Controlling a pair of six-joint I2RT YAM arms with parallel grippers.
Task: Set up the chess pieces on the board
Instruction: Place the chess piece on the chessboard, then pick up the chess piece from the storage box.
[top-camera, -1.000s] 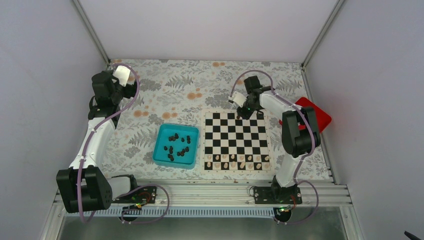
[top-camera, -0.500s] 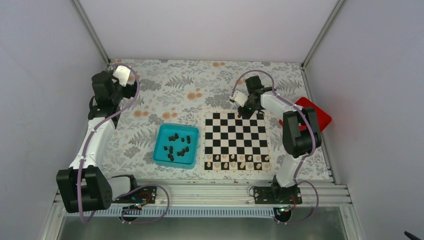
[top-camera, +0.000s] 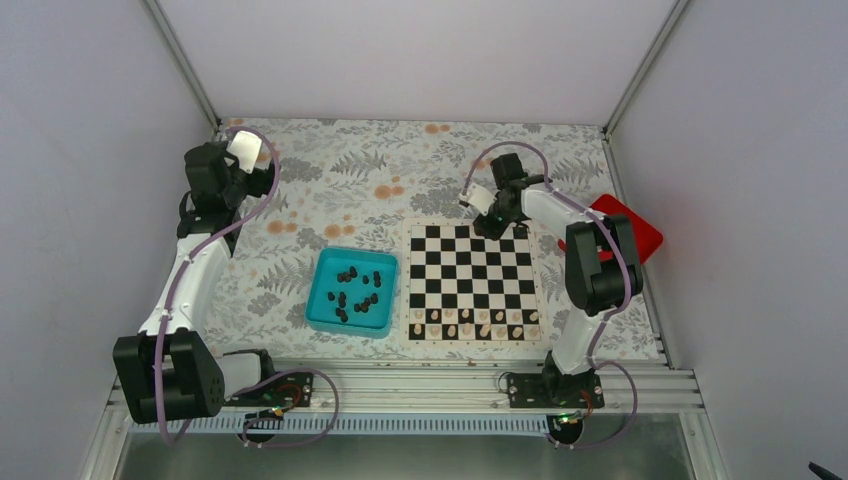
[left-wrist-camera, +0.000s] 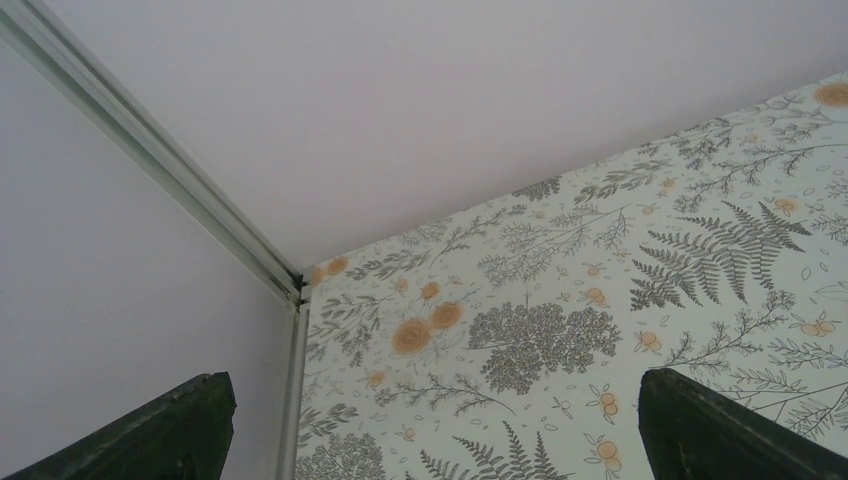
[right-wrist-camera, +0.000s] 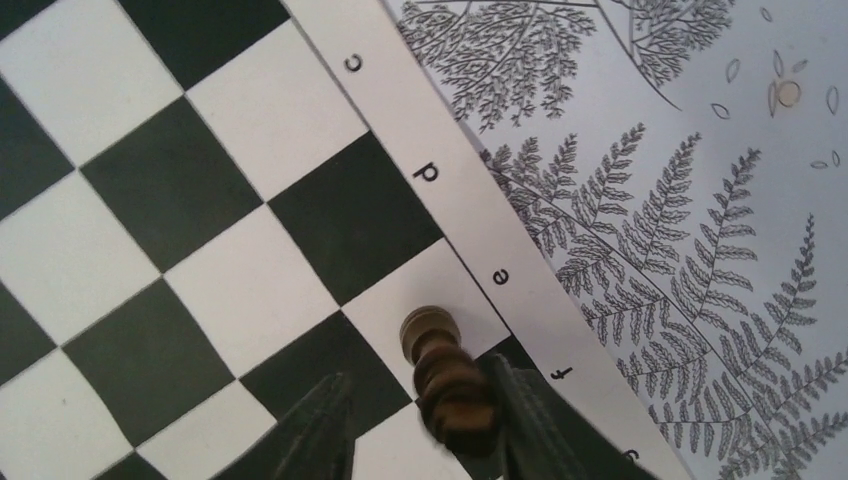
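The board (top-camera: 470, 275) lies right of centre, with pale pieces (top-camera: 470, 322) on its two near rows. Several dark chess pieces (top-camera: 355, 290) lie in a teal tray (top-camera: 322, 270) to its left. My right gripper (top-camera: 492, 226) hovers over the board's far edge. In the right wrist view it is open (right-wrist-camera: 415, 385), with one dark piece (right-wrist-camera: 432, 335) between the fingers. That piece rests on a white square (right-wrist-camera: 385, 300) by the letter e, blurred and close to the right finger (right-wrist-camera: 520, 420). My left gripper (left-wrist-camera: 435, 420) is open and empty, high at the far left.
A red box (top-camera: 640, 235) sits just right of the board, behind the right arm's elbow (top-camera: 598, 265). The left arm (top-camera: 190, 270) stands along the left wall. Floral cloth (top-camera: 380, 190) covers the table up to the far wall.
The right gripper's jaws have opened round the dark piece on the board's far row, and the wrist has hardly moved. The left arm has not moved.
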